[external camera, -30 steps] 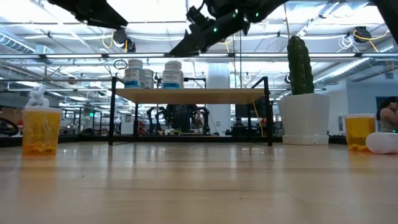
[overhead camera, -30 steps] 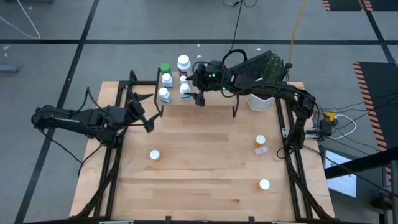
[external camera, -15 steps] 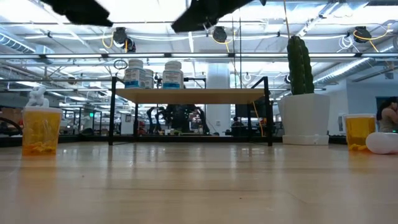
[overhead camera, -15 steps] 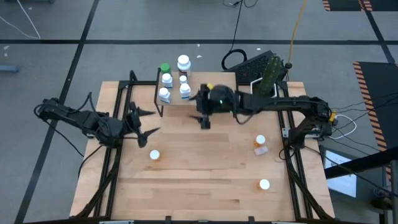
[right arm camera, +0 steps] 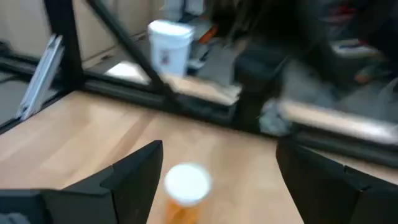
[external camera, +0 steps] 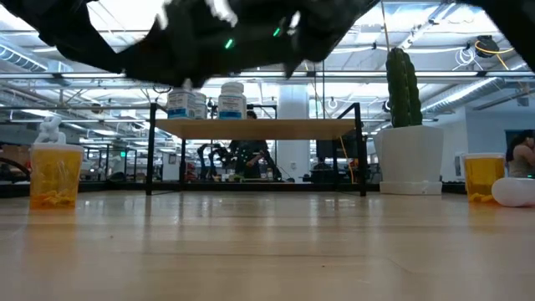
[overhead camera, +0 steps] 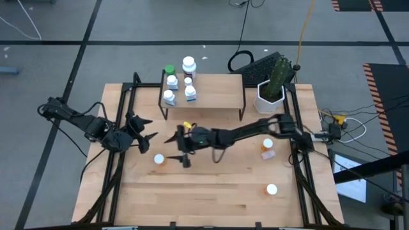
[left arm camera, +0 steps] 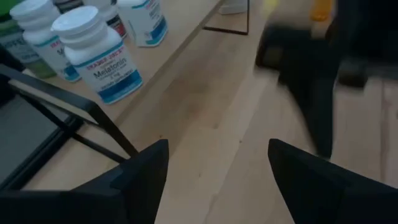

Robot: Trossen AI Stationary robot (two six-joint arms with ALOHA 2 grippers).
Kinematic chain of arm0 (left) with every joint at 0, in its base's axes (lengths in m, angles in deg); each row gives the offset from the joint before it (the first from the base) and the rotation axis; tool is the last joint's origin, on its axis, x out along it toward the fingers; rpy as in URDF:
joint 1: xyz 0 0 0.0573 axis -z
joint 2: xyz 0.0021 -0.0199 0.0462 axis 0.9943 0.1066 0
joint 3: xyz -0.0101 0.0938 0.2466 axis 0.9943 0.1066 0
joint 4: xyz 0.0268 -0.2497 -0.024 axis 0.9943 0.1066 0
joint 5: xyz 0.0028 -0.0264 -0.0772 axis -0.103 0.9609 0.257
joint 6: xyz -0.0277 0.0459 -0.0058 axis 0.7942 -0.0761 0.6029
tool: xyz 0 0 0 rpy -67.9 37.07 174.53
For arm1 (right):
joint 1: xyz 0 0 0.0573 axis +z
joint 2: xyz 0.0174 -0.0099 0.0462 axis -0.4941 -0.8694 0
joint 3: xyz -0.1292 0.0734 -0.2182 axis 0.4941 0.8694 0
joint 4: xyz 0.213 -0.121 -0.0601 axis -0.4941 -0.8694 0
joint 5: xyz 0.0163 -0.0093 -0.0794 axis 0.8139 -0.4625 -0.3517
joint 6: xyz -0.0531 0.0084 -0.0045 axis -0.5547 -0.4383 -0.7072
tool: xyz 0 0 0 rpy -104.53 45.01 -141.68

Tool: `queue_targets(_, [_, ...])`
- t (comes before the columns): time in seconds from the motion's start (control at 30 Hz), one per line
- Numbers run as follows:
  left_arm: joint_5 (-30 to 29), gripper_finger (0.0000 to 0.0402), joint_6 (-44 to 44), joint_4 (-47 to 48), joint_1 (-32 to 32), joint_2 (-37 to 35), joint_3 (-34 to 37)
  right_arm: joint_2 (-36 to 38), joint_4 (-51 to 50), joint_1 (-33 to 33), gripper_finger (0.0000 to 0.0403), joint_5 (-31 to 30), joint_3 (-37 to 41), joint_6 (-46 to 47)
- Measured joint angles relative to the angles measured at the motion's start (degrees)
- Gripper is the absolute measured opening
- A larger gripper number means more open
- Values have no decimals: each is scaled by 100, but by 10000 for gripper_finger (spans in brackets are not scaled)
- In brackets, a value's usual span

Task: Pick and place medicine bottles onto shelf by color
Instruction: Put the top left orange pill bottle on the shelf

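From where I stand, the right gripper point(overhead camera: 180, 148) reaches well above the middle of the wooden table point(overhead camera: 217, 198), its fingers apart and empty, aimed at an orange bottle with a white cap point(overhead camera: 158, 159) that stands just beside it on the left half of the table; that pose reads as an approach to pick it up. The left gripper point(overhead camera: 146, 131) hangs near the table's left edge, fingers apart with nothing between them, seemingly waiting. On the shelf point(overhead camera: 220, 89) at the far side, a cluster of white-capped bottles point(overhead camera: 179, 89) and one green-capped bottle point(overhead camera: 169, 69) crowd its left end, leaving the rest bare, likely room for other colours. Another orange bottle point(overhead camera: 267, 145), a pale one lying beside it point(overhead camera: 268, 154) and a white-capped bottle point(overhead camera: 271, 189) wait on the right half of the table. A cactus pot point(overhead camera: 269, 96) stands right of the shelf. At table height the arms blur across the top, and the bottle labels cannot be read from above.
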Motion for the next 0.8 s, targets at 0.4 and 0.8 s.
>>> queue_targets(0.4, [-127,273,-311,3,-4,-9,0,-1984,-917,-63,382,386,-2385,408])
queue_targets(0.8, [-140,273,-381,8,-4,-9,0,-2041,-1359,-103,317,674,-2434,690])
